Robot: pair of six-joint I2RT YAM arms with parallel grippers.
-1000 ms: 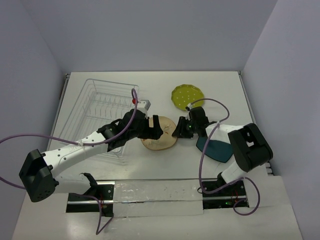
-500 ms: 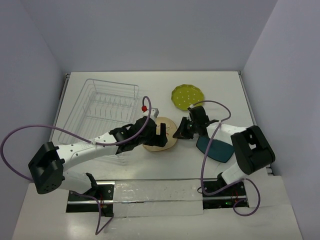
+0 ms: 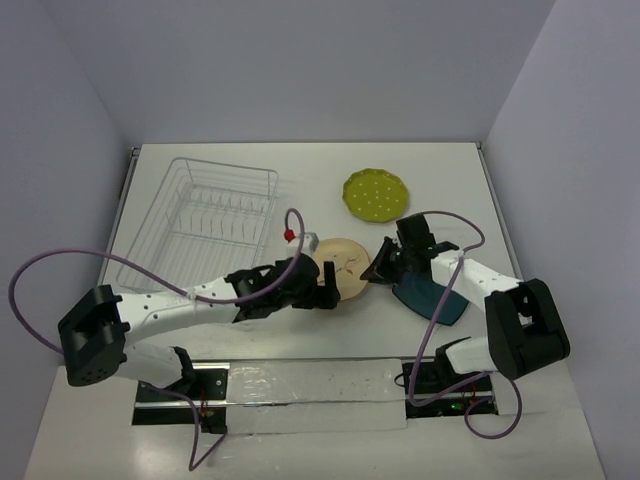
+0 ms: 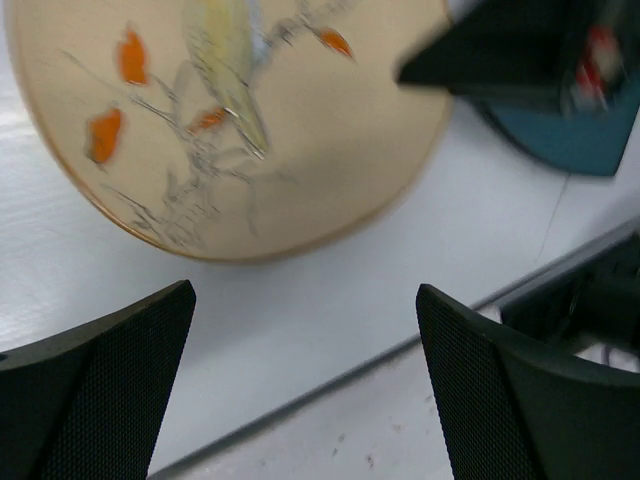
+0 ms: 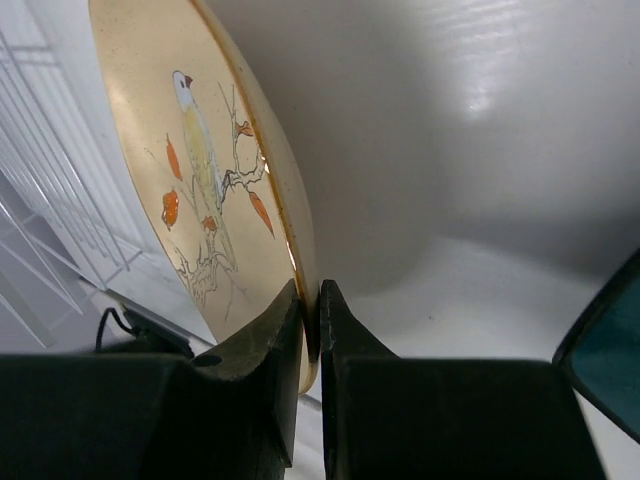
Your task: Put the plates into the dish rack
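The cream plate with a bird and floral print is tilted up off the table. My right gripper is shut on its right rim; in the right wrist view the rim is pinched between the jaws. My left gripper is open and empty just below the plate's near-left edge; the left wrist view shows the cream plate beyond the spread fingers. The yellow-green dotted plate lies flat at the back. The dark teal plate lies under my right arm. The dish rack stands empty at left.
Purple cables loop from both arms. Walls enclose the table on three sides. A metal rail runs along the near edge between the arm bases.
My right gripper has lifted the cream plate by its rim and drawn it rightward. My left gripper has pulled back toward the near edge, open.
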